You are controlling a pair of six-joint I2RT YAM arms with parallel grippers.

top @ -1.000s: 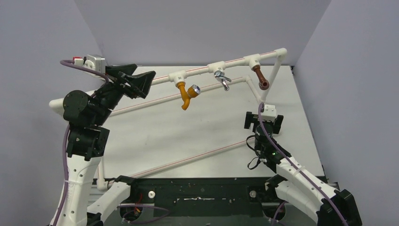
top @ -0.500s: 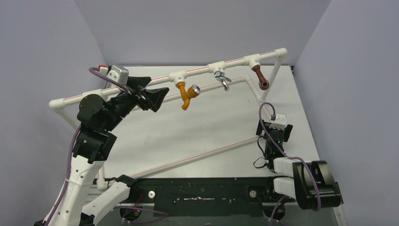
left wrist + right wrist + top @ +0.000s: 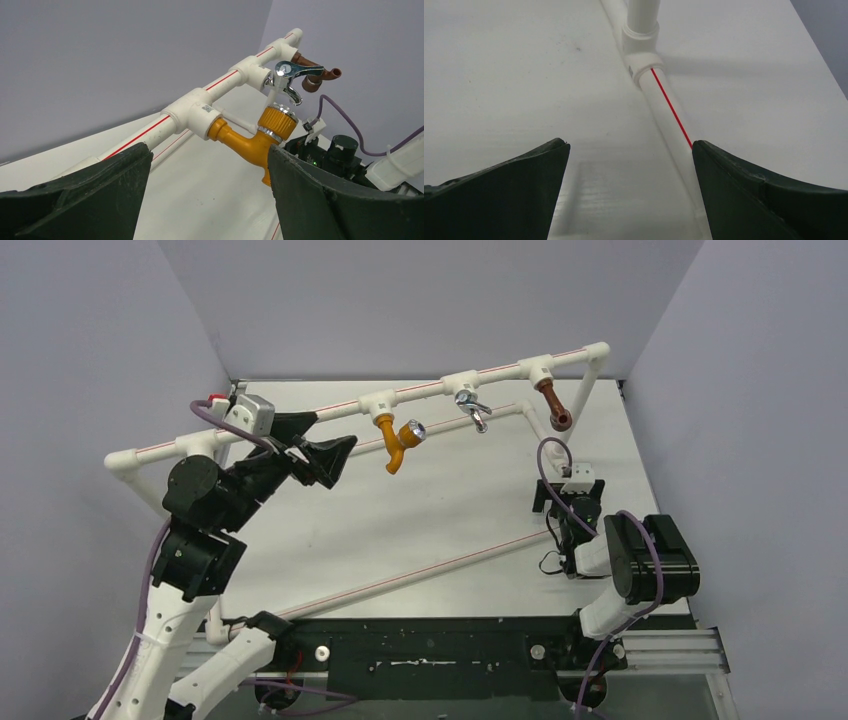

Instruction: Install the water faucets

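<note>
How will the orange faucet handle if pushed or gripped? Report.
The orange faucet likely won't budge when pushed: it sits in a white tee fitting. Its thick body looks stiff. Its chrome knob looks glossy, so probably slippery to pinch.

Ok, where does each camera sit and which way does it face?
Top external: above, behind the bases, facing table, pipe frame, left arm, right arm.
Left wrist: on left gripper, facing the orange faucet; left fingers below.
Right wrist: on right gripper, facing a base pipe; right fingers below.
Shared: top and left wrist: orange faucet, silver faucet, brown faucet.
</note>
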